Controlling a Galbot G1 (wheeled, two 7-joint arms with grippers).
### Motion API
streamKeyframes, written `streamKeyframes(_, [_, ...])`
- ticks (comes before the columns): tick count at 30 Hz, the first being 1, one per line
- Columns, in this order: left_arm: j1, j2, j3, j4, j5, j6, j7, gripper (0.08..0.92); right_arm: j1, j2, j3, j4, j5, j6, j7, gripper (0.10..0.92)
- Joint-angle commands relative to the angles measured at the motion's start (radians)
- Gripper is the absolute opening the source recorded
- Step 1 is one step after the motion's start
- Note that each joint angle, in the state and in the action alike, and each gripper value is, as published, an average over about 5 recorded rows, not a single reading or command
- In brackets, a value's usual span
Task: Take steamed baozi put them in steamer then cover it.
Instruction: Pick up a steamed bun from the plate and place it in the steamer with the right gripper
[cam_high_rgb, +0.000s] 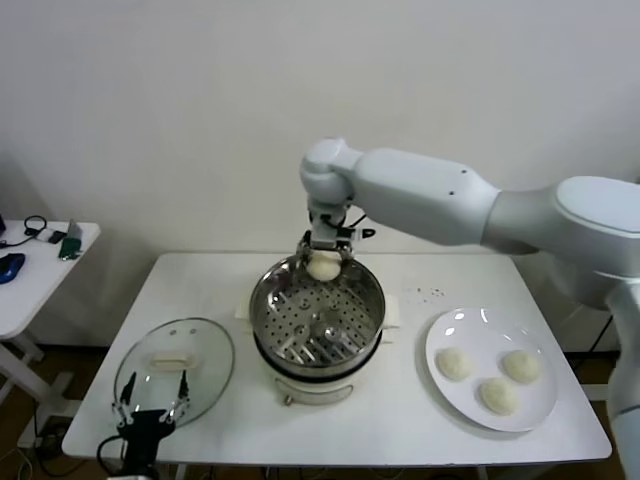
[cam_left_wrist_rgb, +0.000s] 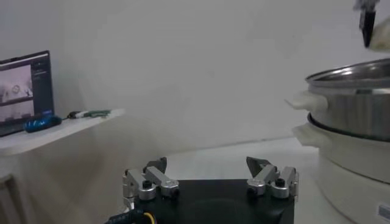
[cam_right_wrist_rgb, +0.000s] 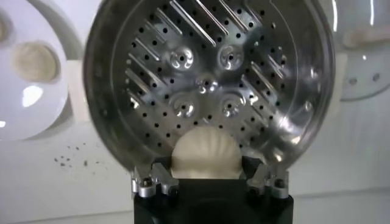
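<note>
White laminate covers the worktop (cam_high_rgb: 400, 420), and off its left side stands a smaller side table (cam_high_rgb: 40, 270) with a blue mouse (cam_high_rgb: 10, 266) and some small gear on it. At the near left corner of the worktop lies the cover (cam_high_rgb: 175, 370), a clear glass lid with a metal rim and a white bar handle, flat on the surface. The left pincer (cam_high_rgb: 150, 400) hangs at the near edge of that lid, fingers spread wide and released, gripping nothing; the left wrist view shows its two fingertips well apart over the worktop, with the side of the pot farther off.

In the middle sits the steamer (cam_high_rgb: 316, 320), a shiny steel pot with a perforated floor on a white base; no bun lies inside. Above its far rim the right pincer (cam_high_rgb: 324, 262) points downward, clenched on one steamed baozi (cam_high_rgb: 323, 266), which shows between its fingers. The right wrist view looks straight down into the pot, the cream bun (cam_right_wrist_rgb: 206, 153) held between the two fingertips over the holed floor.

Right of the pot, a white plate (cam_high_rgb: 540, 405) carries three more buns (cam_high_rgb: 498, 394), lying near one another. A few dark specks (cam_high_rgb: 430, 293) dot the worktop beyond the plate
</note>
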Motion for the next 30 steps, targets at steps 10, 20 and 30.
streamKeyframes(10, [0.003, 0.003, -0.005, 0.010, -0.009, -0.004, -0.008, 0.823, -0.143, 0.117, 0.028, -0.154, -0.161, 0.071, -0.010, 0.755])
streamKeyframes(20, [-0.001, 0.003, -0.008, 0.012, -0.012, 0.001, -0.008, 0.823, -0.164, 0.108, 0.042, -0.161, -0.178, 0.067, -0.018, 0.819])
streamKeyframes(30, [0.003, 0.003, -0.011, 0.008, -0.009, 0.004, -0.009, 0.823, -0.068, 0.035, 0.073, -0.068, -0.054, 0.059, -0.076, 0.823])
